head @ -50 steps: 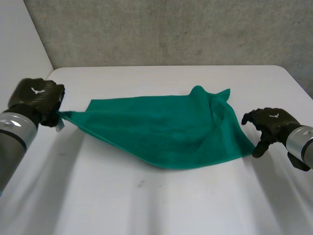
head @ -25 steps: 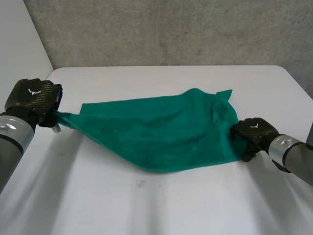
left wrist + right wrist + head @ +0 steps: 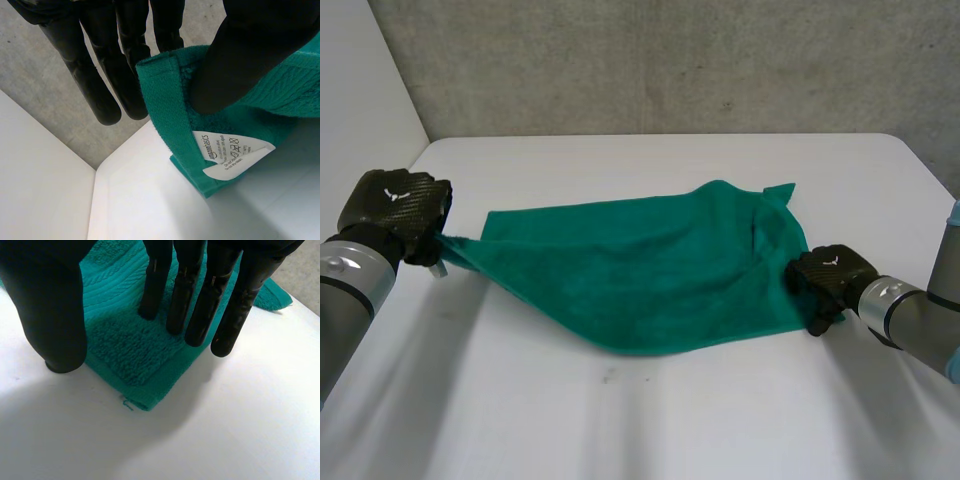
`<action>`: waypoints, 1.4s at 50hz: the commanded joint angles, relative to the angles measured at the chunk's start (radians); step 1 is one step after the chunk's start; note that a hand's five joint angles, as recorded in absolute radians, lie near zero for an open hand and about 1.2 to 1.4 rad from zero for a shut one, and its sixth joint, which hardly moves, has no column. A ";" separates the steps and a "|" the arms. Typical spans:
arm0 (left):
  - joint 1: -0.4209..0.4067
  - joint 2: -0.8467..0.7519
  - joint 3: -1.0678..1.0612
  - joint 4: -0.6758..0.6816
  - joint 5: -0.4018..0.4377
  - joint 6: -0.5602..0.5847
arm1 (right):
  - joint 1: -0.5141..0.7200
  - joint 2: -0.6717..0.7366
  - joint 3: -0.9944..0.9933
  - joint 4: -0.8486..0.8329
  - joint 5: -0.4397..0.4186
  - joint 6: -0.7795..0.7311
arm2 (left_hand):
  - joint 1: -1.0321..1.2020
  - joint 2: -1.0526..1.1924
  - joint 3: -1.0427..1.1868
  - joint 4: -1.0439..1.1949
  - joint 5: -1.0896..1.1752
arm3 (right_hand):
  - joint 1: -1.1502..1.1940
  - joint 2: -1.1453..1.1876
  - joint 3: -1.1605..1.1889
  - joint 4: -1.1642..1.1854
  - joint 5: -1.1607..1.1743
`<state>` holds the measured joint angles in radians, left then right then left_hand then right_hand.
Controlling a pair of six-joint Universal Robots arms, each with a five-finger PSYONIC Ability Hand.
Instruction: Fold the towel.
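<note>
A green towel lies spread and rumpled across the middle of the white table, its far right corner folded up. My left hand holds the towel's left corner well above the table. There the thumb pinches the towel beside its white label, and the other fingers hang straight. My right hand rests on the near right corner. Its fingers stand nearly straight with their tips on the towel. The thumb touches down at the towel's edge.
A grey concrete wall runs behind the table's far edge. Bare white tabletop stretches in front of the towel and beyond its far side. The table's left edge lies close to my left hand.
My right hand has moved left from beside the towel onto its near right corner, and its fingers have lowered onto the cloth. My left hand keeps its grip and has barely shifted.
</note>
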<state>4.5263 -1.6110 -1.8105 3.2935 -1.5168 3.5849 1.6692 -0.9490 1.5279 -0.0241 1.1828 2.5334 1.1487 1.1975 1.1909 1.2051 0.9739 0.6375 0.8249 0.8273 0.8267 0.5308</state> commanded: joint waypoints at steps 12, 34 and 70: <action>0.000 0.002 -0.009 0.000 0.001 -0.001 | 0.023 0.039 -0.074 0.001 0.005 0.010 | 0.248 0.199 0.205 0.191 0.248 | 0.337 0.150 0.147 0.148 0.269; 0.002 0.000 -0.010 0.000 0.001 -0.001 | 0.053 0.081 -0.183 0.003 0.107 0.022 | 0.248 0.199 0.205 0.191 0.248 | 0.759 0.571 0.569 0.570 0.691; -0.006 0.009 -0.024 -0.011 -0.002 -0.001 | 0.040 -0.057 -0.147 0.082 0.147 0.080 | 0.248 0.199 0.205 0.191 0.248 | 0.759 0.571 0.569 0.570 0.691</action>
<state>4.5232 -1.6094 -1.8345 3.2921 -1.5163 3.5834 1.7154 -0.8867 1.3491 0.0194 1.3108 2.5798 1.1487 1.1977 1.1909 1.2052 0.9742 0.9823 1.1802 1.1807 1.1905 0.9850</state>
